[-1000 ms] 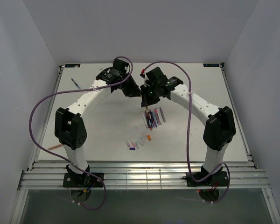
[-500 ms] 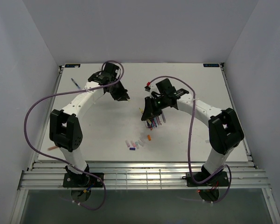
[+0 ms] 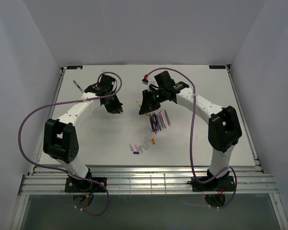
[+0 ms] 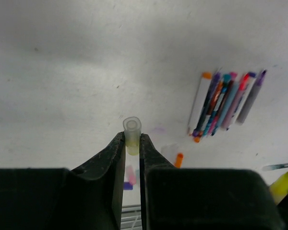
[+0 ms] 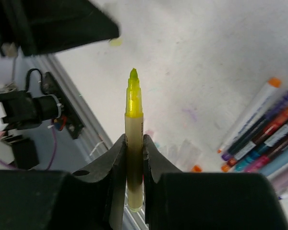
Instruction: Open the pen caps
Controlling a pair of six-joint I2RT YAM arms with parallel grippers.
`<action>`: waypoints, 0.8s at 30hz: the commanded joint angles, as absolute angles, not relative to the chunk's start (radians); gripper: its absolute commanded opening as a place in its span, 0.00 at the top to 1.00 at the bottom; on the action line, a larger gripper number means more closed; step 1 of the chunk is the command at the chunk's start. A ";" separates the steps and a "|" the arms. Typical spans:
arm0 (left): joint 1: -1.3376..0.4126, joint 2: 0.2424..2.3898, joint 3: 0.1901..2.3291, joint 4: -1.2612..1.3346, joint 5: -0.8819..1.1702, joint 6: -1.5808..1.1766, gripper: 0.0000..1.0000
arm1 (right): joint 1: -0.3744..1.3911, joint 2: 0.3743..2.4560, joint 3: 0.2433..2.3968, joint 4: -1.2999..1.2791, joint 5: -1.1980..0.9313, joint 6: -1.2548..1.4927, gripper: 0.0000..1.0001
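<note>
My left gripper [image 4: 132,142] is shut on a pale yellow pen cap [image 4: 132,130], held above the table with its open end sticking out past the fingertips. My right gripper [image 5: 134,143] is shut on an uncapped yellow pen [image 5: 133,120], whose bare yellow tip points toward the left gripper [image 5: 53,24]. In the top view the left gripper [image 3: 114,106] and the right gripper [image 3: 143,106] hang a short gap apart. Several pens [image 3: 157,120] lie in a bundle below the right gripper. Several loose pen caps [image 3: 141,146], among them an orange one [image 4: 179,159], lie nearer the front.
One lone pen [image 3: 78,86] lies at the table's far left. The white table [image 3: 206,139] ends at a slatted metal rail [image 3: 144,182] in front. Purple cables [image 3: 31,117] loop off both arms.
The grippers were together a second ago and have pulled apart. The left one went left and nearer with the cap; the right one keeps the pen, tip now bare.
</note>
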State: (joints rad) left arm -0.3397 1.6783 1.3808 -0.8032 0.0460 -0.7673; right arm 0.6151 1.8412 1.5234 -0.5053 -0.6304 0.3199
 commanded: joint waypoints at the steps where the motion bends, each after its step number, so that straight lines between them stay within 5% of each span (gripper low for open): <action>1: -0.348 1.563 1.270 -0.825 0.087 -0.698 1.00 | 0.630 1.926 1.603 -0.667 -0.451 0.210 0.92; 24: -0.472 1.480 0.884 -0.707 0.218 -0.716 1.00 | 0.675 2.129 1.654 -0.626 -0.296 0.225 0.84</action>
State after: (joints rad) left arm -0.4667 1.4776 0.8944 -0.7761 0.2214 -0.7219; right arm 0.6689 2.1170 1.6073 -0.6289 -0.3157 0.2310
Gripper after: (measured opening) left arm 0.237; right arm 0.192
